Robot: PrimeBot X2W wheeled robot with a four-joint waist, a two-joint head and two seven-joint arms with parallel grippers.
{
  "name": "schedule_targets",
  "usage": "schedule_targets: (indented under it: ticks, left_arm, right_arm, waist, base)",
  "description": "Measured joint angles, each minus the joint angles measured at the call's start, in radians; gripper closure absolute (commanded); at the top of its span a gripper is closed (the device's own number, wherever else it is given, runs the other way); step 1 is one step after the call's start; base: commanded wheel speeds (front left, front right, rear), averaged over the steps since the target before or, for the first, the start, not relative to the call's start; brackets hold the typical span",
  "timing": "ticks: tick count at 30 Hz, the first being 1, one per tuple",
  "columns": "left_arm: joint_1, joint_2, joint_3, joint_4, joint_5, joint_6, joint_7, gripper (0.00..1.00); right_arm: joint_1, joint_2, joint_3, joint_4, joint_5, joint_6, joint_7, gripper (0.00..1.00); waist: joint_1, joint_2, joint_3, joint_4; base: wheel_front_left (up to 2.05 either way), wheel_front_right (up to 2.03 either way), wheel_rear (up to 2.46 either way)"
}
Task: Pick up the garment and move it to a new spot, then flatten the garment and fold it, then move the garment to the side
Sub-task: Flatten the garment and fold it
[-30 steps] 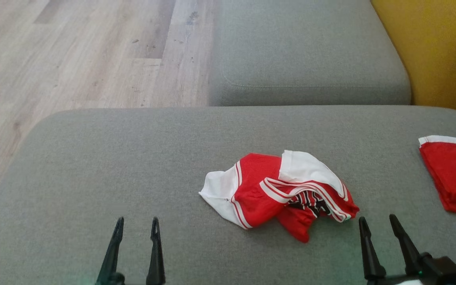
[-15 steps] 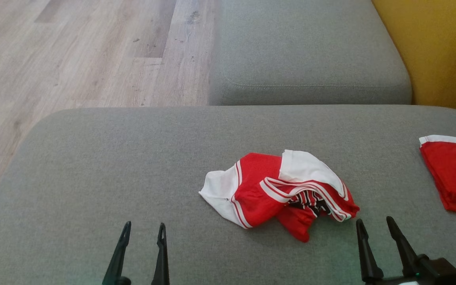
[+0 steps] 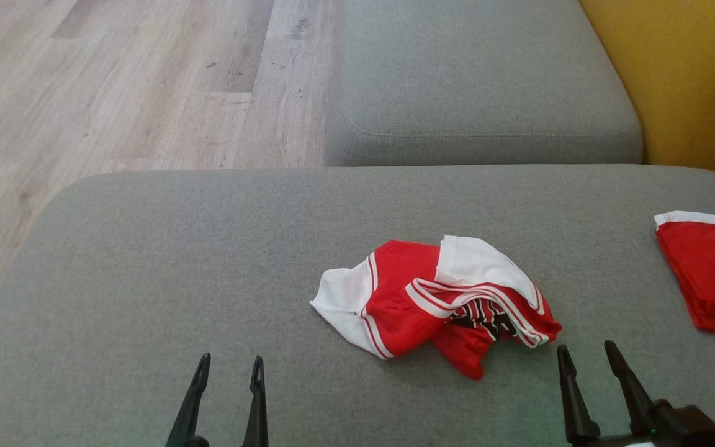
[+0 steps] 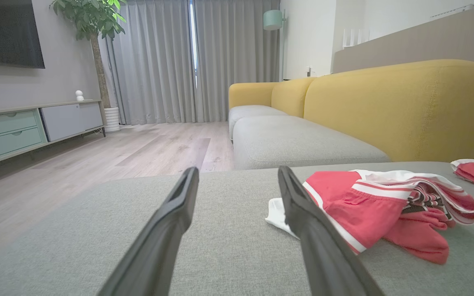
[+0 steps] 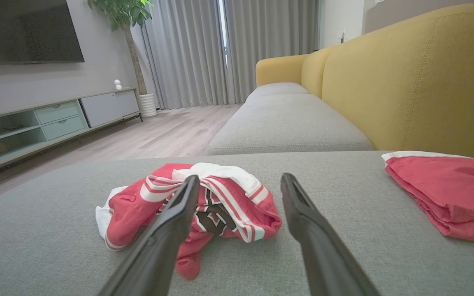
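While both arms hang low in the head view, a broad grey seat cushion [image 3: 146, 248] spreads across the picture, with pale wood floor [image 3: 115, 81] at eleven o'clock and a yellow sofa back [image 3: 692, 74] at two. On the cushion, at about four o'clock from centre, lies the garment [image 3: 432, 298], a crumpled red and white jersey with striped trim. A folded red piece [image 3: 711, 273] rests at three o'clock, well apart from it. The right gripper [image 3: 585, 346] sits at five o'clock and the left gripper [image 3: 232, 359] at seven. Both are spread wide and empty, and neither touches cloth. Likely risks: a pinch on one loose top layer could let the bundle unroll and drag, or fingertips could snag the cushion fabric.
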Motion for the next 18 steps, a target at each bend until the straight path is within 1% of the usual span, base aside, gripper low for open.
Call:
schedule_targets:
  ticks: [8,11,13,14,16,18]
  left_arm:
    - [0.000,-0.004,0.001,0.017,0.000,-0.002,0.000,0.00]
    - [-0.009,-0.005,-0.010,0.053,0.006,-0.028,0.000,0.00]
    - [-0.033,-0.005,-0.032,0.085,0.006,-0.054,0.000,0.00]
    - [-0.033,-0.005,-0.032,0.085,0.006,-0.054,0.000,0.00]
    - [-0.085,-0.005,-0.053,0.128,0.006,-0.089,0.000,0.00]
    - [-0.151,-0.009,-0.073,0.169,0.007,-0.115,0.000,0.00]
  right_arm:
    - [-0.001,0.000,0.010,0.000,0.000,0.000,0.000,0.00]
    - [-0.004,0.000,0.021,-0.001,0.000,0.000,0.000,0.00]
    - [-0.009,-0.001,0.021,-0.002,-0.001,0.000,0.000,0.00]
    - [-0.009,-0.001,0.021,-0.002,-0.001,0.000,0.000,0.00]
    - [-0.013,-0.002,0.021,-0.008,-0.003,0.000,0.000,0.00]
    - [-0.013,-0.004,0.026,-0.008,-0.003,0.000,0.000,0.00]
  waist:
    - [-0.0001,0.0000,0.005,-0.012]
    - [0.0000,0.0000,0.019,-0.023]
    - [0.0000,0.0000,0.034,-0.030]
    - [0.0000,0.0000,0.034,-0.030]
    - [0.0000,0.0000,0.051,-0.038]
    - [0.0000,0.0000,0.070,-0.047]
  base:
    - [0.00,0.00,0.00]
    - [0.00,0.00,0.00]
    - [0.00,0.00,0.00]
    - [0.00,0.00,0.00]
    - [0.00,0.00,0.00]
    - [0.00,0.00,0.00]
